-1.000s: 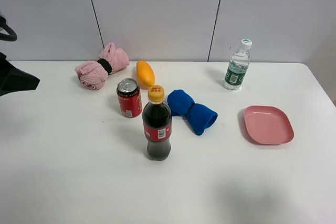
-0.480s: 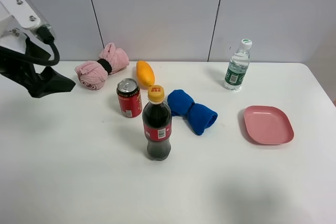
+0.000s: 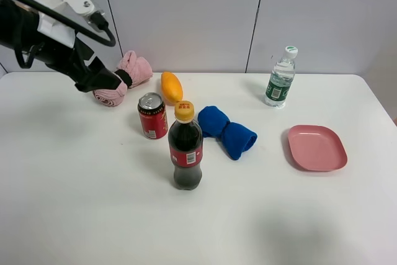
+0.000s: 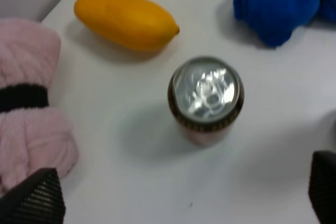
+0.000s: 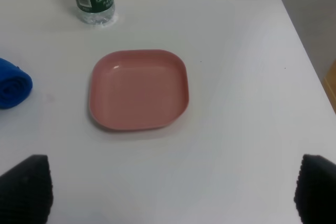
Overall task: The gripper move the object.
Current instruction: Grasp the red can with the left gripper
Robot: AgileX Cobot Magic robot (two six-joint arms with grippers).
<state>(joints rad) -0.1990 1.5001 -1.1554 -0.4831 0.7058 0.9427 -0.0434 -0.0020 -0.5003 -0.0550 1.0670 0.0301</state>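
Red soda can [image 3: 152,116] stands upright on the white table [image 3: 74,203], close behind the cola bottle [image 3: 185,150], with the yellow fruit [image 3: 172,87] and the rolled blue cloth [image 3: 226,130] near it. The left gripper [image 3: 104,80] hangs above the pink towel [image 3: 121,77], beside the can and touching nothing. In its wrist view the fingers [image 4: 37,200] sit far apart with the can's silver top ahead of them, so the jaws are spread wide and empty. The right gripper [image 5: 170,192] is likewise wide and empty, over the table near the pink plate [image 5: 139,90]. The step in hand looks like the approach. To do it well, the left gripper should centre over the can, descend with one finger on either side of its body, clear of towel and fruit, and close below the rim. The tall cola bottle stands close and could be knocked when the can is carried off.
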